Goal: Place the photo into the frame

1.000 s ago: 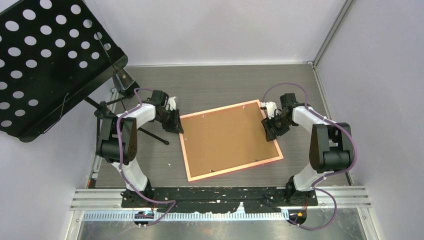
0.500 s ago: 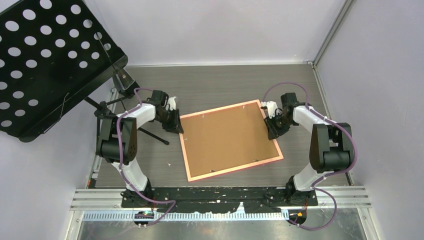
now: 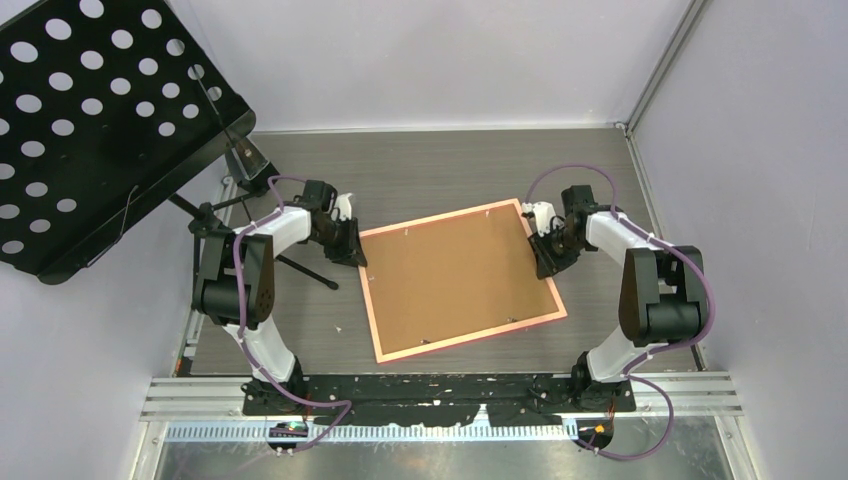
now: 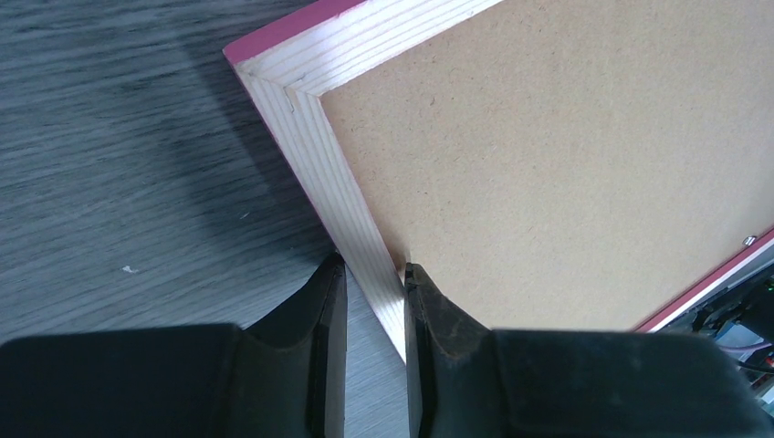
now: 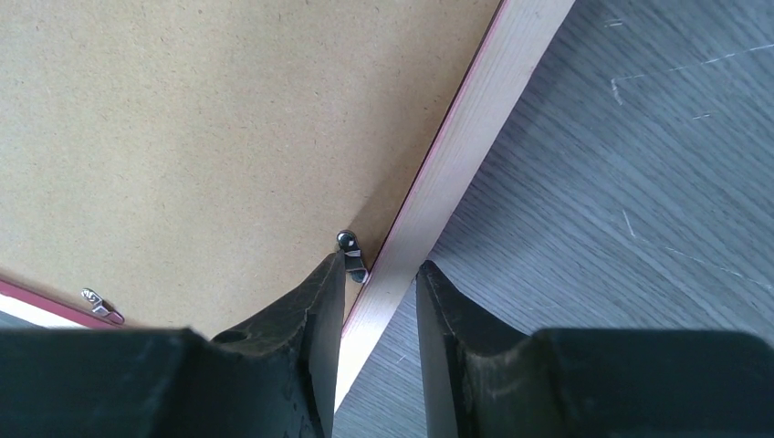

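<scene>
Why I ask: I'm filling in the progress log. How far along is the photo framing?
Looks done: the frame lies face down with the backing board seated in it, a clip showing. The photo is not visible, so whether it sits underneath cannot be told. In hand: left gripper and right gripper each pinch a side rail. Left: probably turning the frame face up.

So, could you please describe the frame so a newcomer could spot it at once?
Look at the middle of the grey table. The frame lies there, brown board up. Its thin pink-orange border sets it apart from the black perforated music stand.
</scene>
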`<state>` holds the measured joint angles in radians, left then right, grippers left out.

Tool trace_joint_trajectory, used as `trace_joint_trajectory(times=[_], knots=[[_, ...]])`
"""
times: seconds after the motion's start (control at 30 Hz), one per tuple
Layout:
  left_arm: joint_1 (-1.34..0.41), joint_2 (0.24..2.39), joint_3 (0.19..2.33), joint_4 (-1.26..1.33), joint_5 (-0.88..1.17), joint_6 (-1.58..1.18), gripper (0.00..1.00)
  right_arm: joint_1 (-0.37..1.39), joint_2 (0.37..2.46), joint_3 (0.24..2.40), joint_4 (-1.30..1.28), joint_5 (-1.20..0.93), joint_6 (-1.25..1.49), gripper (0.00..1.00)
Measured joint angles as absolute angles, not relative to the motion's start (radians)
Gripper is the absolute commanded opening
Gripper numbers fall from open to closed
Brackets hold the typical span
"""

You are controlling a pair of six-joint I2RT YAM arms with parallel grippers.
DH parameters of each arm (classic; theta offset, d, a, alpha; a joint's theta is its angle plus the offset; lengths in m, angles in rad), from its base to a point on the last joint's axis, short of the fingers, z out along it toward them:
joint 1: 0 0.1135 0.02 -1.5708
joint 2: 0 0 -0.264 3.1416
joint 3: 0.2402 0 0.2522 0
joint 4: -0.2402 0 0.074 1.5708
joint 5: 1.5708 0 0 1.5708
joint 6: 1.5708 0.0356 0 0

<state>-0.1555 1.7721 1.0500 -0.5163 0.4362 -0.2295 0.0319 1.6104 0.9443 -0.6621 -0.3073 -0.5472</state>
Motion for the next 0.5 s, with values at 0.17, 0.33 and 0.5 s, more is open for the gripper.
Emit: trace_joint_trajectory(times=[0.17,0.33,0.5], knots=[[-0.155,1.774,1.051,-0.516,0.439,-0.233,0.21,0.032,1.596,0.936,-0.645,-0.299,-0.551,0.18],[-0.155,1.774,1.051,-0.516,0.44,-0.234,0.2,0.033,1.577,0.934,-0.643,-0.291,-0.574,0.23],[-0.155,1.774,1.052,-0.515,0.442,-0.236,0.21,0.033,1.575,0.935,-0.647,-0.29,-0.596,0.37]])
